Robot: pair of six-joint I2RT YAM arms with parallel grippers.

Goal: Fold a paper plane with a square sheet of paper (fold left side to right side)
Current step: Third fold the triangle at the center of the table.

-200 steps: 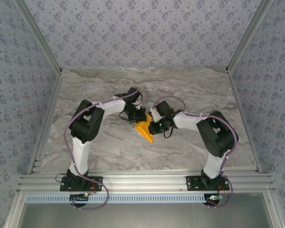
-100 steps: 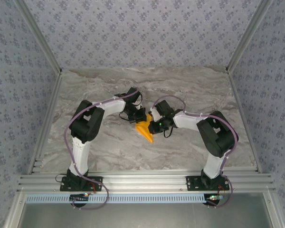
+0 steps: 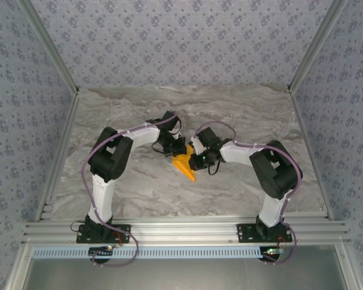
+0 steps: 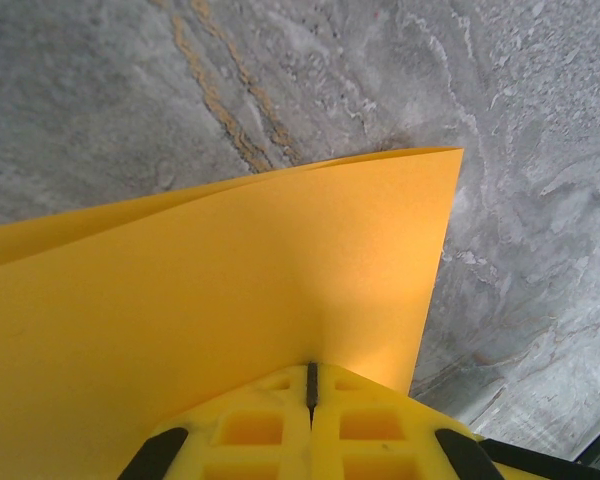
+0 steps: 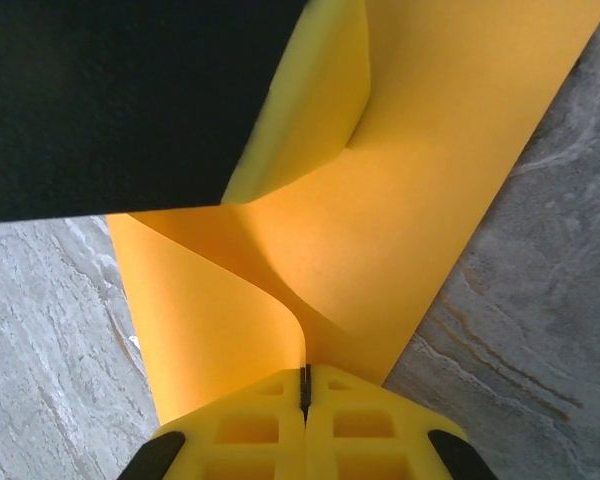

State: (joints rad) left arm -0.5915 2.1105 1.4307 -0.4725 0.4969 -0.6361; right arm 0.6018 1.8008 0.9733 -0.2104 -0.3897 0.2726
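The sheet of paper [image 3: 184,164] was plain bright orange-yellow. The surface [image 3: 127,109] was grey marble with tan veins. The left claw [image 4: 311,385] and right claw [image 5: 304,385] were yellow, trimmed black. The walls [image 3: 181,42] wore blue-grey floral-patterned paper.

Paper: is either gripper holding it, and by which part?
Both hold the paper: the left gripper pinches it near a side edge, the right gripper pinches a curled-up fold.

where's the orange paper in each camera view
top external: paper at the centre of the table, tip toward the near edge.
left wrist: spreads up and left from the left fingers.
right wrist: curled band from the right fingers to upper right.
shared landmark: grey marble table.
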